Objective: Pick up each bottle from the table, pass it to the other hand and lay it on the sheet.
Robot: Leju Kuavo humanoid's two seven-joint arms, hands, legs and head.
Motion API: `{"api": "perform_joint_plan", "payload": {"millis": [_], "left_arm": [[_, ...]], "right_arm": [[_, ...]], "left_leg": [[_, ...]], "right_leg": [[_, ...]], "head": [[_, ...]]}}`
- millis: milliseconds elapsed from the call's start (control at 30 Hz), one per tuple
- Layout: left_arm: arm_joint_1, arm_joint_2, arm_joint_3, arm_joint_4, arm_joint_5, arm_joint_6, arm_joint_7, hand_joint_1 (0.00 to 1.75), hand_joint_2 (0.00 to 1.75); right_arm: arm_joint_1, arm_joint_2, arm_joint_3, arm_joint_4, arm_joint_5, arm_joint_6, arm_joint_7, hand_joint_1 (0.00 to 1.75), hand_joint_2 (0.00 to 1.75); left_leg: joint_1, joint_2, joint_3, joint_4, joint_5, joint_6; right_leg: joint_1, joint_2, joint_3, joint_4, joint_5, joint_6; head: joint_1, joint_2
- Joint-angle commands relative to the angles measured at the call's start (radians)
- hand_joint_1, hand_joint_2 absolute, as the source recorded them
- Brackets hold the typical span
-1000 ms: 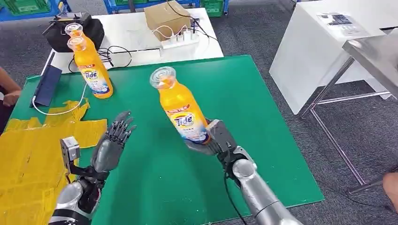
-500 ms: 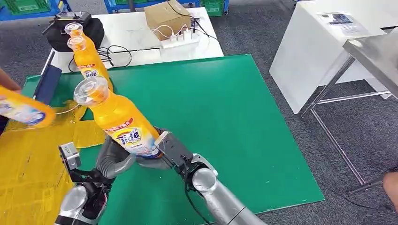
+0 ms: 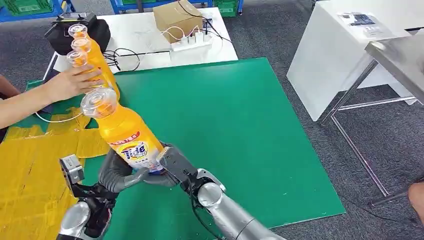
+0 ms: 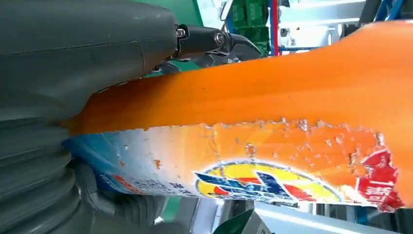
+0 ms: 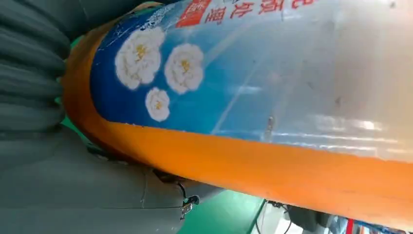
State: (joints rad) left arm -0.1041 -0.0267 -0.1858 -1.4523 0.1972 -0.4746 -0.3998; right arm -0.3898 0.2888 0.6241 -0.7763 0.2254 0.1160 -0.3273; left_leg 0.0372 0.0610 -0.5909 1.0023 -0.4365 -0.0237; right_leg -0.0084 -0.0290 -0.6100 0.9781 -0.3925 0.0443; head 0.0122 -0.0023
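Orange plastic bottle [image 4: 272, 92] w/ blue-yellow label lies across view, pressed against grey left hand [image 4: 73, 73], dark fingers [image 4: 214, 41] behind.

Glossy orange plastic detergent bottle [image 3: 127, 135] above a matt green tabletop [image 3: 235, 120].

The bottle has a clear plastic cap [image 3: 99, 102] and a shiny printed label [image 4: 272, 183], scuffed at its edge. The right arm [image 3: 235, 220] is smooth silver metal; the left hand [image 3: 120, 172] is matt grey plastic. A crinkled yellow sheet [image 3: 30, 170] looks like thin plastic. Grey carpet floor [image 3: 390, 150] looks rough.
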Motion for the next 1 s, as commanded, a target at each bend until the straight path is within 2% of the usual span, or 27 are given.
{"api": "perform_joint_plan", "payload": {"millis": [33, 200, 267, 300, 367, 600, 633, 667, 767, 800, 867, 967, 1000], "left_arm": [[-0.087, -0.014, -0.057, 0.048, 0.001, -0.014, -0.006, 1.75, 1.75], [-0.093, -0.008, -0.067, 0.056, -0.007, -0.025, -0.015, 1.75, 1.75], [-0.093, -0.009, -0.067, 0.061, -0.005, -0.031, -0.020, 1.75, 1.75], [-0.093, -0.009, -0.067, 0.063, -0.004, -0.034, -0.022, 1.75, 1.75], [-0.092, -0.009, -0.067, 0.064, -0.005, -0.038, -0.025, 1.75, 1.75], [-0.086, -0.005, -0.064, 0.056, -0.017, -0.036, -0.039, 1.75, 1.75], [-0.084, -0.003, -0.060, 0.052, -0.029, -0.027, -0.046, 1.75, 1.75], [-0.076, 0.004, -0.049, 0.037, -0.075, 0.011, -0.065, 1.75, 1.75], [-0.063, 0.030, -0.001, -0.003, -0.292, 0.203, -0.113, 1.75, 1.75], [-0.052, 0.044, 0.039, -0.006, -0.365, 0.273, -0.123, 1.75, 1.75], [-0.035, 0.077, 0.135, 0.014, -0.609, 0.487, -0.119, 1.75, 1.75], [-0.018, 0.138, 0.249, 0.136, -1.024, 0.829, -0.078, 1.75, 1.75], [-0.013, 0.161, 0.276, 0.185, -1.099, 0.869, -0.038, 1.75, 1.75]], "right_arm": [[-0.012, 0.008, 0.127, 0.136, 0.025, 0.005, 0.016, 1.75, 1.75], [-0.024, 0.004, 0.146, 0.131, 0.032, 0.006, 0.019, 1.75, 1.75], [-0.025, 0.002, 0.152, 0.133, 0.032, 0.002, 0.020, 1.75, 1.75], [-0.024, 0.000, 0.154, 0.133, 0.031, 0.000, 0.020, 1.75, 1.75], [-0.022, -0.004, 0.155, 0.130, 0.030, -0.005, 0.019, 1.75, 1.75], [-0.023, -0.014, 0.150, 0.114, 0.030, -0.018, 0.019, 1.75, 1.75], [-0.025, -0.022, 0.146, 0.101, 0.032, -0.027, 0.017, 1.55, 1.75], [-0.021, -0.037, 0.130, 0.065, 0.038, -0.056, 0.008, 0.00, 1.75], [-0.009, -0.111, 0.087, -0.070, 0.050, -0.087, -0.004, 0.00, 1.75], [0.016, -0.156, 0.046, -0.174, 0.056, -0.092, -0.001, 0.00, 0.00], [0.070, -0.236, -0.034, -0.356, 0.068, -0.091, 0.023, 0.00, 0.00], [0.129, -0.326, -0.126, -0.517, 0.074, -0.060, 0.014, 0.00, 0.00], [0.138, -0.351, -0.146, -0.546, 0.068, -0.052, 0.003, 0.00, 0.00]], "left_leg": [[0.000, -0.009, 0.003, -0.001, 0.000, 0.003], [-0.001, -0.012, 0.004, -0.001, -0.001, 0.004], [0.000, -0.007, 0.002, 0.000, 0.000, 0.002], [0.000, -0.011, 0.004, -0.001, -0.001, 0.003], [0.000, -0.006, 0.001, -0.001, 0.000, 0.002], [0.000, -0.011, 0.003, -0.001, 0.000, 0.003], [0.000, -0.006, 0.001, 0.000, 0.000, 0.002], [0.000, -0.011, 0.003, 0.000, 0.000, 0.003], [0.000, -0.008, 0.001, 0.000, 0.000, 0.003], [-0.001, -0.011, 0.002, 0.000, 0.000, 0.004], [-0.001, -0.008, 0.001, 0.000, 0.000, 0.003], [-0.002, -0.008, 0.003, -0.001, -0.001, 0.004], [-0.002, -0.008, 0.005, -0.002, -0.001, 0.005]], "right_leg": [[-0.001, -0.003, 0.004, 0.000, -0.002, -0.001], [-0.001, -0.004, 0.005, 0.000, -0.003, -0.002], [0.000, -0.003, 0.003, 0.000, -0.002, -0.001], [-0.001, -0.004, 0.005, 0.000, -0.003, -0.001], [0.000, -0.003, 0.002, 0.000, -0.001, -0.001], [-0.001, -0.004, 0.005, 0.000, -0.003, -0.001], [0.000, -0.003, 0.002, -0.001, -0.001, -0.001], [-0.001, -0.004, 0.004, 0.000, -0.003, -0.001], [0.000, -0.003, 0.002, 0.000, -0.002, -0.001], [-0.001, -0.004, 0.003, 0.000, -0.003, -0.001], [-0.001, -0.003, 0.002, 0.000, -0.001, -0.001], [-0.002, -0.001, 0.004, -0.001, -0.002, -0.001], [-0.002, 0.001, 0.006, 0.000, -0.002, -0.002]], "head": [[0.000, 0.000], [0.000, 0.000], [0.000, 0.000], [0.000, 0.000], [0.000, 0.000], [0.000, 0.000], [0.000, 0.000], [0.000, 0.000], [0.000, 0.000], [0.000, 0.000], [0.000, 0.000], [0.000, 0.000], [0.000, 0.000]]}}
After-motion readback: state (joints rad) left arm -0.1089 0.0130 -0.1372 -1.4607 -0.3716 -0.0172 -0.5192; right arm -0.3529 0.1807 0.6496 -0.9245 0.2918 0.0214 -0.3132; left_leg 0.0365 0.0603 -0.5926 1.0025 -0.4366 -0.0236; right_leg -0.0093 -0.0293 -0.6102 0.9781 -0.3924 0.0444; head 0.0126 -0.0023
